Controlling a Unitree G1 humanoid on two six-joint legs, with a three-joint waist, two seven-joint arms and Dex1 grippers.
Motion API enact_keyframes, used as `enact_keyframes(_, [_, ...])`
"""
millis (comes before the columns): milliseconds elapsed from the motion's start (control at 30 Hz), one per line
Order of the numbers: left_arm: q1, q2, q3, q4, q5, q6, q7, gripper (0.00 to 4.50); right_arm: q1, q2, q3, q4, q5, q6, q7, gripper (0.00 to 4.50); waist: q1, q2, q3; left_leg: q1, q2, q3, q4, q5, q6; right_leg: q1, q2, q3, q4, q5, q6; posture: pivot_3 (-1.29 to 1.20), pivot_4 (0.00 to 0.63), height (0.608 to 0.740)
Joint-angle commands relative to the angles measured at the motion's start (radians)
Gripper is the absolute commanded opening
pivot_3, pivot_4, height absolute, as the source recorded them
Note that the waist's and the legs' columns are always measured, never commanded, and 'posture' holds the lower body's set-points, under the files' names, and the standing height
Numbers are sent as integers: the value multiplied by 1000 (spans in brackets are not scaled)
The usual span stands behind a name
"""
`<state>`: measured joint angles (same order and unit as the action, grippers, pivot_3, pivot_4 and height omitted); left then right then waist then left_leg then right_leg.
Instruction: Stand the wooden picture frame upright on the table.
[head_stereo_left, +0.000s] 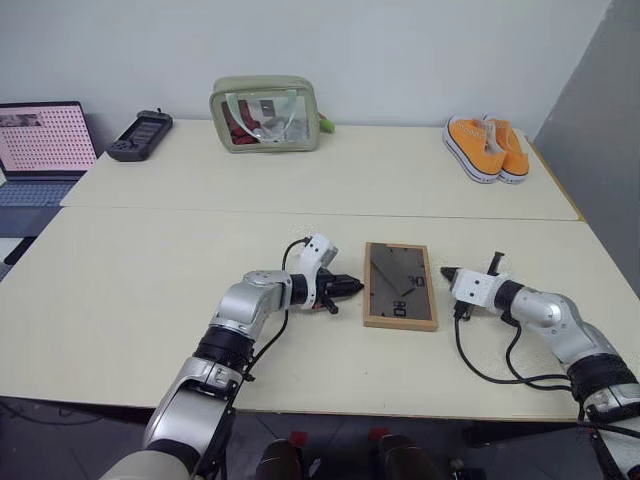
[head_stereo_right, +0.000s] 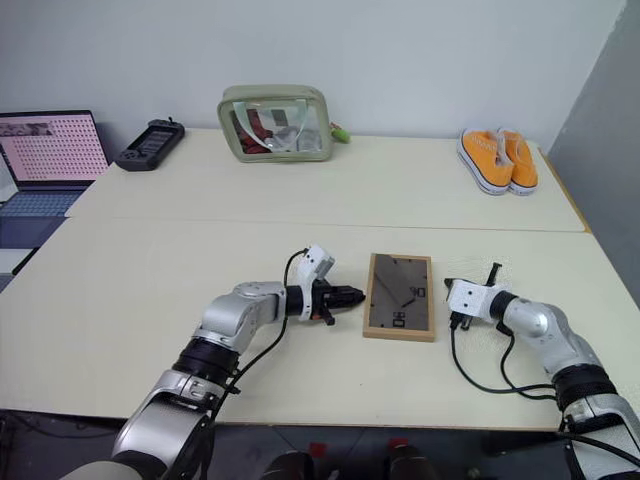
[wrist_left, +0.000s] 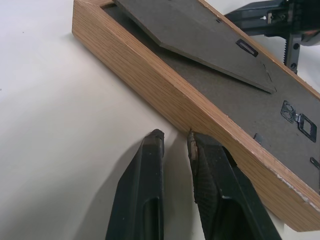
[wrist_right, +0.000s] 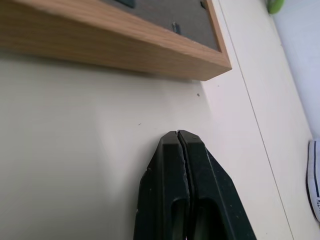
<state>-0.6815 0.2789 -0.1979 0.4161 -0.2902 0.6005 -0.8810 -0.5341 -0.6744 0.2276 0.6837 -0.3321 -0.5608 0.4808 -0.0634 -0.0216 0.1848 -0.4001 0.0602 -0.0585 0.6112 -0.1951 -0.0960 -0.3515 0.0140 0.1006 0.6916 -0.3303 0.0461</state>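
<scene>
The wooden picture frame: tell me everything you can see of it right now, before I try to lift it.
The wooden picture frame is a small light-wood rectangle lying flat on the table, dark grey back panel facing up, its prop leg folded against the panel, with small metal clips. It lies between the two hands. The left hand has a fingertip at its long side edge; the right hand, shut, is just short of the opposite edge.

Both arms wear silver-grey shells with black ribbed joints and white wrist blocks — loose black cables loop alongside; each end effector (head_stereo_left: 352, 287) (head_stereo_left: 446, 272) has black fingers.
</scene>
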Motion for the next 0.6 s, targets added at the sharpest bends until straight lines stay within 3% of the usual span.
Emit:
enact_keyframes(33, [-4, 3, 16, -77, -15, 20, -9, 895, -24, 61, 16, 7, -4, 0, -23, 0, -1, 0, 0, 0, 0, 0, 0, 0, 0, 0, 0, 0, 0, 0, 0, 0, 150, 740])
enact_keyframes(400, [66, 118, 81, -289, -70, 156, -20, 895, 11, 169, 33, -111, 4, 29, 3, 0, -17, 0, 0, 0, 1, -1, -1, 0, 0, 0, 1, -1, 1, 0, 0, 0, 150, 740])
enact_keyframes(600, [99, 139, 129, -358, -119, 294, 29, 895, -9, 92, 17, -51, -32, 22, -15, 0, -17, 0, 0, 0, 1, -1, -1, 0, 0, 0, 1, -1, 0, 0, 0, 0, 150, 740])
